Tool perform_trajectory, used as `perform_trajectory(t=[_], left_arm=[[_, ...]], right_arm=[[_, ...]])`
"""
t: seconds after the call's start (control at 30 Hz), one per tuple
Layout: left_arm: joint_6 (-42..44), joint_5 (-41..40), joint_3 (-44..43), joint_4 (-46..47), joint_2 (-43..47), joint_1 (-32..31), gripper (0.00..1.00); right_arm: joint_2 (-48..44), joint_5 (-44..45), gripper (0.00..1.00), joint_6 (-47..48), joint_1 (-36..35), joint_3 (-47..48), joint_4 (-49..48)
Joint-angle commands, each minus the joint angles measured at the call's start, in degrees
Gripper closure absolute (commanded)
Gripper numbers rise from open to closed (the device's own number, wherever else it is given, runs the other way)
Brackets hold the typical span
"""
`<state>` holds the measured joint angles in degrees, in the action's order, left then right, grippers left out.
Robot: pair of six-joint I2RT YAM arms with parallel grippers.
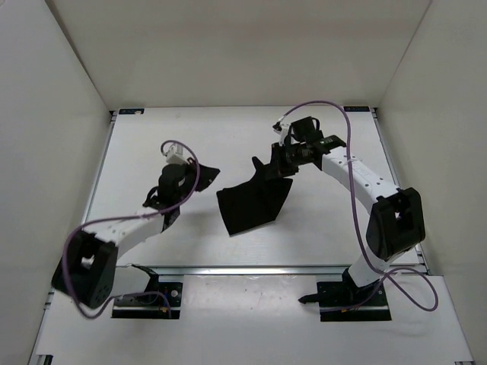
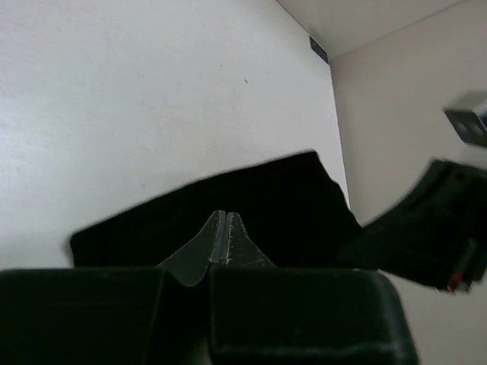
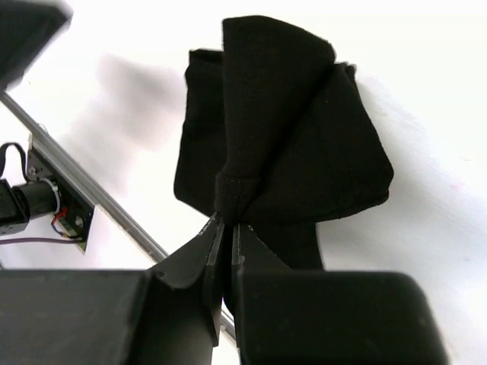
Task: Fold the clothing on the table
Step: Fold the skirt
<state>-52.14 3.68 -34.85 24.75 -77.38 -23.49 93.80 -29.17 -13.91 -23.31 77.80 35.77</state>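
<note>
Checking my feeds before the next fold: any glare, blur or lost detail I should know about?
Top view: even light, no glare, cloth folds lost in black. Left wrist: cloth flat black, right arm blurred at the edge. Right wrist: table washed out white, hem at the right gripper sharp.

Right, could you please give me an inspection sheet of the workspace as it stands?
Surface: white table, flat, metal rails along its edges.
Job's things: black clothing, bunched mid-table, one edge lifted.
Clutter: nothing seen.
Grippers: right gripper shut on a hem of the clothing; left gripper shut, black fabric just beyond its tips, grip unclear.
Cables: purple cables looping along both arms.
Surroundings: white walls on three sides.
</note>
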Motion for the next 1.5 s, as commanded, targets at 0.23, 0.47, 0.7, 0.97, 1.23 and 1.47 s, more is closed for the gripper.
perform_trajectory(t=[0.23, 0.47, 0.7, 0.97, 1.23, 1.47], left_arm=[[-2.1, -3.9, 16.0, -8.7, 20.5, -0.7, 1.0], [-3.1, -1.4, 19.9, -10.6, 27.8, 3.2, 1.0], [-3.2, -0.3, 20.7, -10.8, 29.4, 3.6, 1.0], [-2.9, 1.5, 20.4, -11.8, 29.3, 2.4, 1.0], [-0.2, 5.4, 16.7, -15.6, 26.2, -3.8, 1.0], [-0.3, 2.2, 20.2, -12.9, 22.6, -3.4, 0.61]], right_arm=[[1.1, 0.0, 1.0, -5.7, -9.8, -0.2, -4.8], [2.8, -1.7, 1.0, -13.7, -14.2, -6.5, -16.2], [1.9, -5.1, 0.52, -21.5, -14.8, -11.7, -31.2], [-12.1, -3.7, 0.21, -24.2, -7.5, -13.3, -38.0], [-16.2, 4.5, 1.0, -17.5, -5.9, -27.5, -26.2], [-13.4, 2.7, 1.0, -17.6, -9.6, -34.1, -30.8]])
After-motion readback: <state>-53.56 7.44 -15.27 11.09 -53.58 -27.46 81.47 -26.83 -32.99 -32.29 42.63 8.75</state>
